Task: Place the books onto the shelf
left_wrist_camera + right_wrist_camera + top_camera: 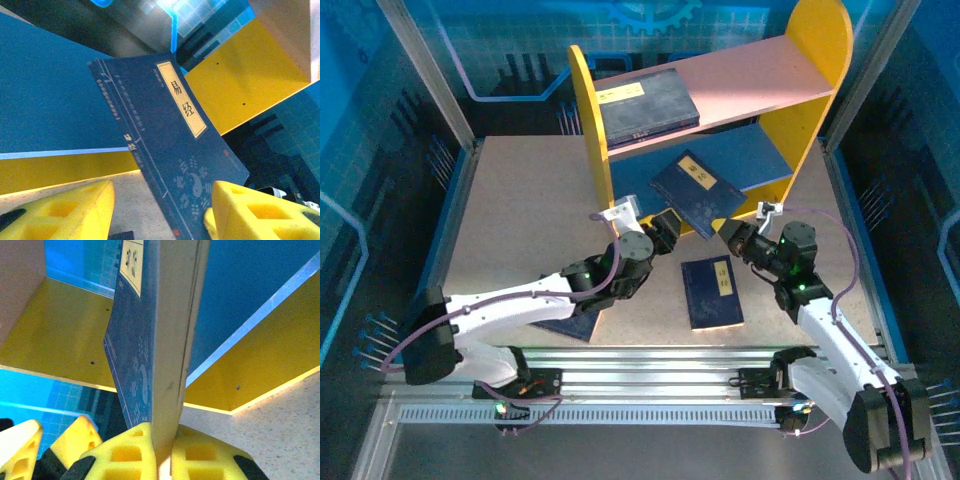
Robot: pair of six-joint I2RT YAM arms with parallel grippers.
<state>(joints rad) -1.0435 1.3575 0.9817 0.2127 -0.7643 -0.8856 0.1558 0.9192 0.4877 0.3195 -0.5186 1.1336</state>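
One navy book (698, 192) hangs tilted in front of the shelf's blue lower board (760, 155). My right gripper (730, 233) is shut on its lower right corner. In the right wrist view the fingers (130, 452) pinch the book's pale page edge (170, 340). My left gripper (667, 230) stands open at the book's lower left edge, and its yellow fingers (65, 210) flank the cover (175, 150) without closing on it. A second book (645, 103) lies flat on the pink upper board (750, 85). A third book (713, 292) lies on the table.
Another dark book (565, 325) lies partly under my left arm near the front edge. The shelf's yellow side panels (590, 130) bound the openings. Blue enclosure walls surround the table (520, 200). The aluminium rail (640, 365) runs along the near edge.
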